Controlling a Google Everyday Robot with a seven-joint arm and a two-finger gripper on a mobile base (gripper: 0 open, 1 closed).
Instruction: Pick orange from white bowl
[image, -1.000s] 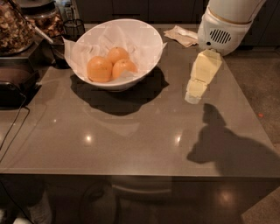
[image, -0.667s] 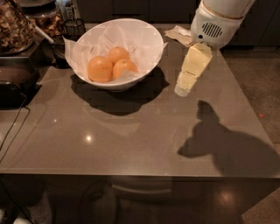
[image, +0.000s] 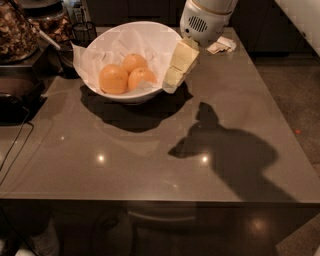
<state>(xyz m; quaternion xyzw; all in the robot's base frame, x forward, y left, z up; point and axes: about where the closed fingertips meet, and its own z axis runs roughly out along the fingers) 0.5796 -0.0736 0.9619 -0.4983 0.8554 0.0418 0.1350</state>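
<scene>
The gripper (image: 179, 67) hung over the right rim of the white bowl (image: 131, 95), which stood near the far left corner of the tabletop (image: 150, 165). The gripper was released. The bowl, lined with crinkled paper (image: 90, 60), held three oranges (image: 114, 79) touching one another. Recommended: descend on the nearest orange (image: 141, 77) from above, clearing rim and paper.

White domed wrist (image: 214, 19) with vent grille (image: 199, 23) carries cream blocky gripper (image: 170, 85) beside white bowl (image: 131, 95).
</scene>
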